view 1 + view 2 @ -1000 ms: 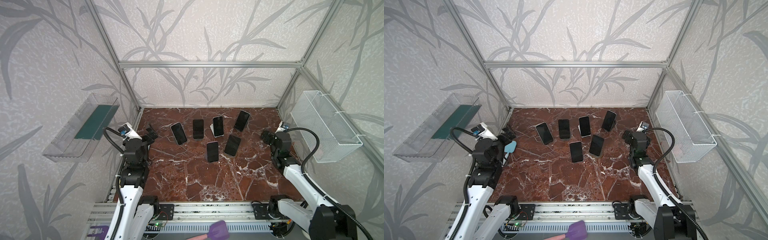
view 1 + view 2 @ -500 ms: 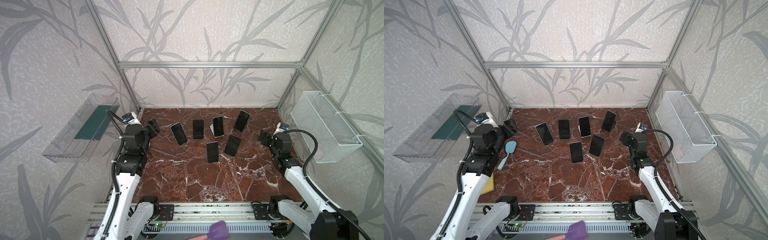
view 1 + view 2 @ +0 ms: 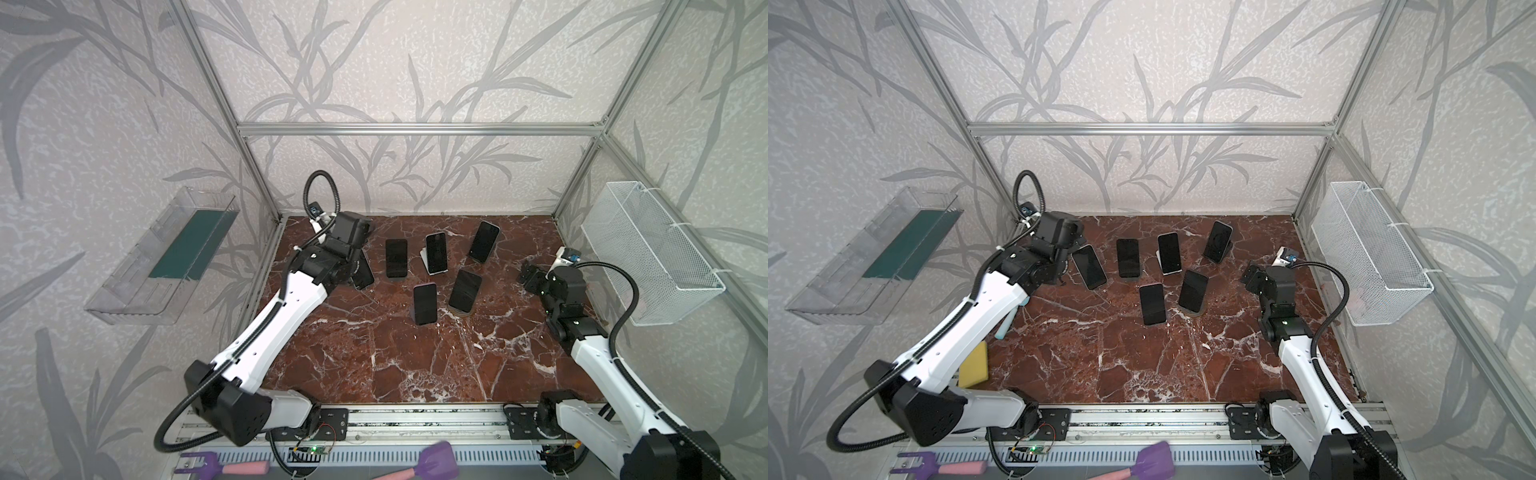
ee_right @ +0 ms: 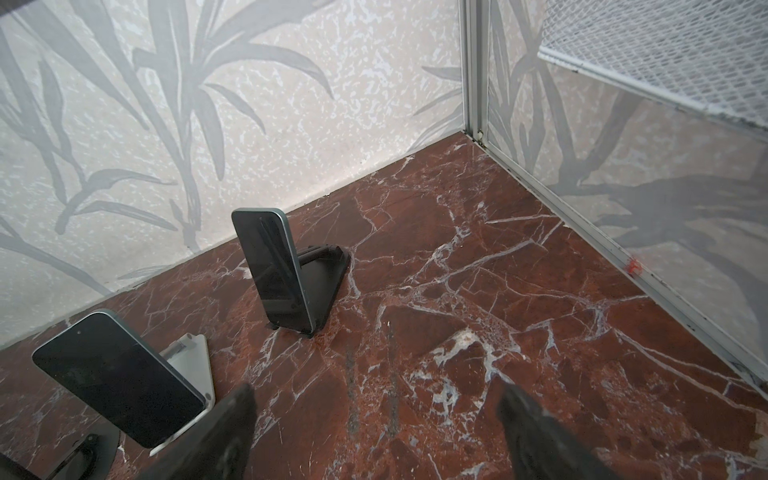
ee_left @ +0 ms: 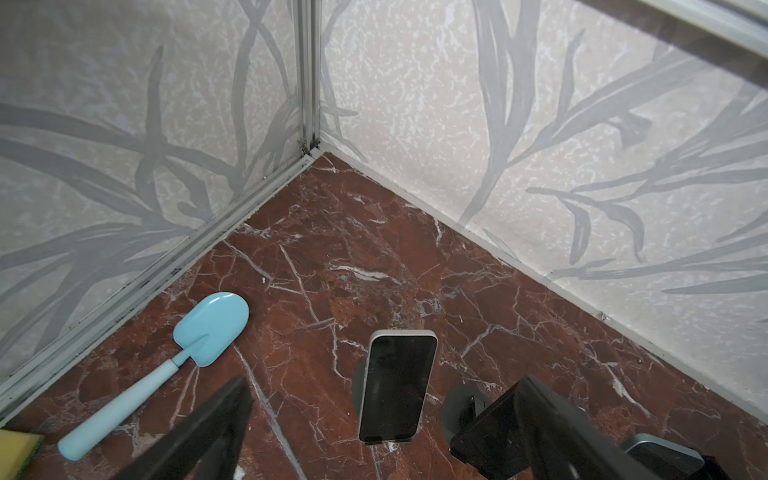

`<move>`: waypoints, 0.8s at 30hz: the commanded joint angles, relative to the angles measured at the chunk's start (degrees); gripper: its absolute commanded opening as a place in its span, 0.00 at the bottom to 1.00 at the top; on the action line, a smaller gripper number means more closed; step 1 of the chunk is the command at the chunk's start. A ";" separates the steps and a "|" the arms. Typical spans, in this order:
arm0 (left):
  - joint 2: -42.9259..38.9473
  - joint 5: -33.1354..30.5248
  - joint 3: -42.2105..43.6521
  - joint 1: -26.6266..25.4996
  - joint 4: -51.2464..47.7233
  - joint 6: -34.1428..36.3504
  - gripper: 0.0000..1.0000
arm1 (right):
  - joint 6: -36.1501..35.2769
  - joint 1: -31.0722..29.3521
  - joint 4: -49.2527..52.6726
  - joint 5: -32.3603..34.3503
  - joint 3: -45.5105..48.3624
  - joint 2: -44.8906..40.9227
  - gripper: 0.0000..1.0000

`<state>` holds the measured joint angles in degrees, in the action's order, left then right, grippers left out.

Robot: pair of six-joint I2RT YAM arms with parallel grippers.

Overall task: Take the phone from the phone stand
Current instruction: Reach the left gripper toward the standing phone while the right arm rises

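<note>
Six phones (image 3: pixel 1152 303) propped up across the marble table (image 3: pixel 415 365), all seated. Left gripper (image 5: pixel 384 386) is at the far-left end of the row, jaws wide apart, nothing in them. Leftmost phone (image 5: pixel 397 388) sits just ahead of it, leaning back on its round grey stand (image 5: pixel 357 395), screen dark. From above the gripper is right beside that phone's left edge; touching or not, can't tell. Right gripper (image 4: pixel 380 411) hangs over bare marble on the right side, jaws apart too, empty, facing the far-right phone (image 4: pixel 272 270) on a black stand (image 4: pixel 328 274). Blue scoop (image 5: pixel 208 328) lies flat by the left wall.
</note>
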<state>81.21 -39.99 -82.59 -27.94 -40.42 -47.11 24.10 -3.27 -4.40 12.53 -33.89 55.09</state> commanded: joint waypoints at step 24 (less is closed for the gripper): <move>25.93 3.89 -19.35 0.41 -16.11 -4.34 0.99 | -0.11 -0.43 -1.92 -1.67 0.70 1.61 0.92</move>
<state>109.93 -37.12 -106.37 -27.64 -62.35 -52.51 24.12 -3.42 -4.78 10.81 -33.89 56.95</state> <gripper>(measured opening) 0.991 0.921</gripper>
